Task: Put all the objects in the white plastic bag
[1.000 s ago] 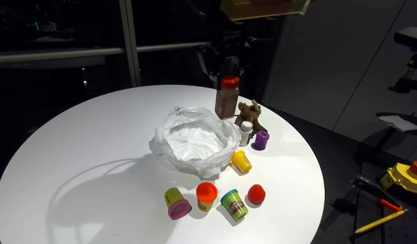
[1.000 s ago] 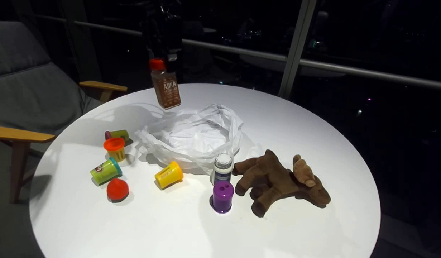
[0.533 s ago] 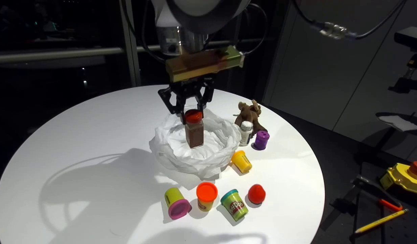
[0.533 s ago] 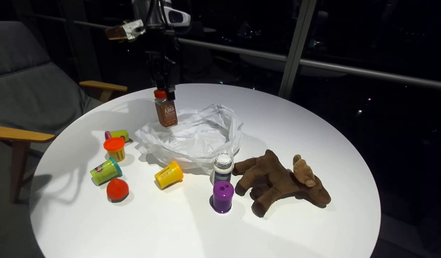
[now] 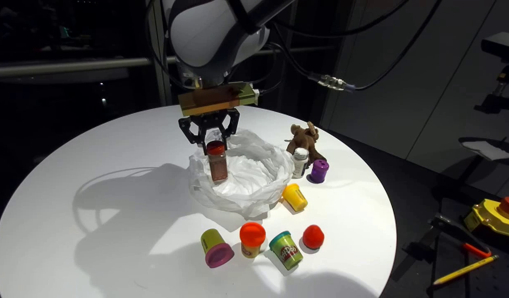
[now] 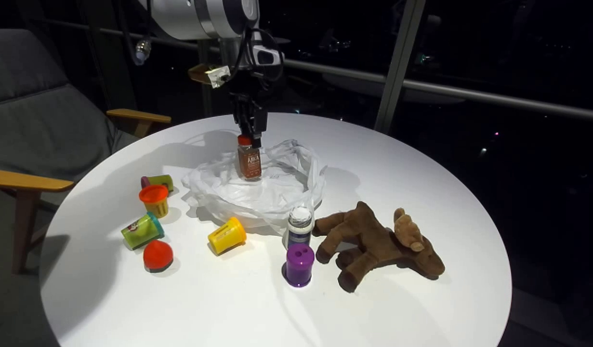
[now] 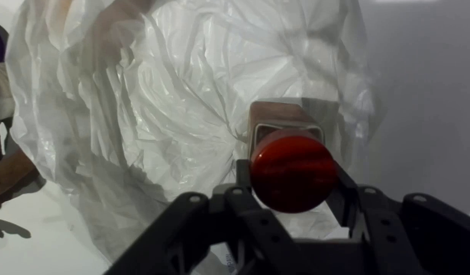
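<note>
AJIKA-labelled jar (image 6: 249,165) has moved over the bag (image 5: 237,203) — pincer (image 5: 216,147) holding it.

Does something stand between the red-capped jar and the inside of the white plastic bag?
Nothing visible stands there. The gripper holds the jar within the open rim of the white plastic bag; whether the jar's base touches the plastic, I cannot tell.

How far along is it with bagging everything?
Done: nothing, seemingly; the bag shows no released object. In hand: the jar, held by the gripper at the bag's opening. Left on the table: moose, bottle, purple pot, red toy, yellow tub, orange-lidded tub, teal-lidded tub, pink-lidded tub.
</note>
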Controlling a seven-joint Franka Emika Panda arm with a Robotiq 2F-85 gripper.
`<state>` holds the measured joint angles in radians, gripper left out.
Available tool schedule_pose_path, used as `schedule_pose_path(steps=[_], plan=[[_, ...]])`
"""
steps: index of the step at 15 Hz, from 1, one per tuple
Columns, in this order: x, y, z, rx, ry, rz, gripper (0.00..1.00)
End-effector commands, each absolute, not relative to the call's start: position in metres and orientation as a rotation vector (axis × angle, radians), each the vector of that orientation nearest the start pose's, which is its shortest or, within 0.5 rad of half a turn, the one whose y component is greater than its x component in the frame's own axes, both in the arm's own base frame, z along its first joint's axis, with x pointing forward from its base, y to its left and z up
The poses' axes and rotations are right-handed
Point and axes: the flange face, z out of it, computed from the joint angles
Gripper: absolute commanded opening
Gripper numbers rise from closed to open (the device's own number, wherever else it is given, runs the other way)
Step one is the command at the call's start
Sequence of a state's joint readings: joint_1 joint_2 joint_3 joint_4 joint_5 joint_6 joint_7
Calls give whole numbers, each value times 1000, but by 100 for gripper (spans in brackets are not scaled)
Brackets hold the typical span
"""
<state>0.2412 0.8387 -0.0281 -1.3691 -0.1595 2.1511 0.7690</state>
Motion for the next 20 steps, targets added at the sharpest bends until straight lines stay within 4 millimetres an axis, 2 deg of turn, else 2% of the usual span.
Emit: schedule_pose_path(steps=[1,2,3,4,7,8,9,11,13,16,20], plan=[[741,144,205,-3153,878,-24,25],[741,141,203,-3147,884,-5,25],[742,138,201,-3128,890,15,75],[741,133,204,-3113,904,21,77],[735,112,223,-3104,906,-2,98],[727,98,236,-3122,890,-12,100],[725,90,242,-3129,889,-18,100],[706,67,254,-3194,795,20,100],[684,48,257,-3267,617,80,100],[650,19,251,-3359,366,156,100],[607,-5,249,-3442,31,113,100]])
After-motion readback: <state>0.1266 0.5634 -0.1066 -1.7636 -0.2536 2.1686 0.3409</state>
